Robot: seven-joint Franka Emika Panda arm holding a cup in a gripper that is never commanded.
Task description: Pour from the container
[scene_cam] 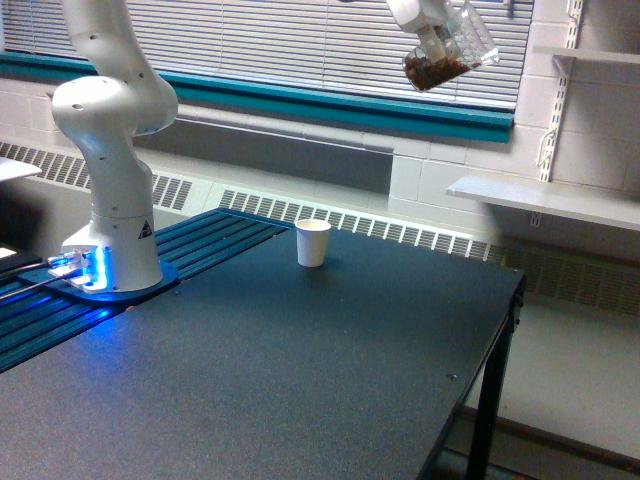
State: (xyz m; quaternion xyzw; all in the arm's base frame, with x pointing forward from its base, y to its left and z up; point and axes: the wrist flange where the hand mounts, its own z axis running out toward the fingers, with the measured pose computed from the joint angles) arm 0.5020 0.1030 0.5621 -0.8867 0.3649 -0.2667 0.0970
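Clear plastic marks the container (445, 55), which hangs high near the top edge of the exterior view, well above the counter (300, 370) and tilted, its closed end lower toward the view's left and its mouth higher toward the view's right. Dark brown granular bits sit heaped in the lower end. The gripper (432, 30) meets the container at its upper left side, and the jaws look clamped on its wall, though only the lower part of the gripper is in frame.

Below and off to the view's left stands a white paper cup (312, 242), upright on the dark counter near its far edge, well apart from the container. Nothing lies on the counter between the cup and the near edge. The arm's white base (112, 180) rises at the view's left from a blue-lit foot (85, 270), set on a slatted blue surface (120, 300) just beside the counter. Behind everything run closed window blinds (290, 45), a teal sill (330, 105) and a low heating grille (380, 228). White wall shelves (545, 198) stand at the view's right, behind and below the container.
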